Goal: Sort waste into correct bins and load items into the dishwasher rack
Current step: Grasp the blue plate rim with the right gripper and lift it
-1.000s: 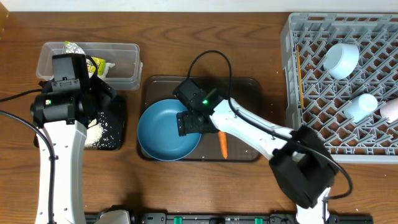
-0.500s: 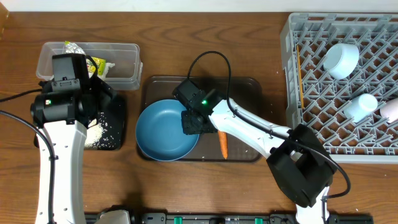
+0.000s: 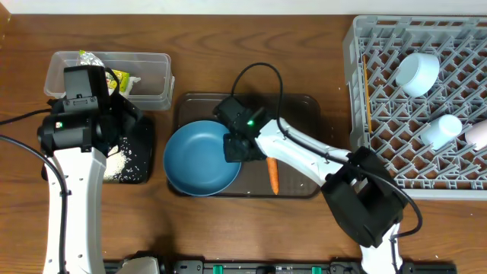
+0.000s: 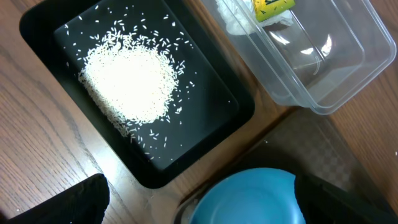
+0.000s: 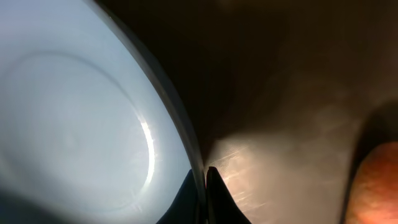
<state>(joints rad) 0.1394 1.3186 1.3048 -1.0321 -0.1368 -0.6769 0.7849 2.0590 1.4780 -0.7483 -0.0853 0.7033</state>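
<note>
Right hand (image 3: 234, 148) clamped on the right rim of the blue dish (image 3: 199, 158).
The dish rests on a brown tray (image 3: 297, 106) on the wooden tabletop (image 3: 251, 46), carrot (image 3: 272, 176) just beside it; left hand (image 4: 202, 202), fingers apart, hangs over the black tray (image 4: 205, 118) of rice (image 4: 127, 84); grey rack (image 3: 358, 76) at the right edge.

A brown wooden desk (image 3: 251, 46) carries four things. At its left end a clear plastic rectangular tub (image 3: 152, 61) sits toward the far edge, with a shallow black rectangular tray (image 3: 141, 156) just beside it on the near side. A larger brown serving tray (image 3: 298, 108) lies mid-desk, close beside the black one. A big square grey plastic lattice rack (image 3: 356, 84) fills the right end, set apart.
</note>
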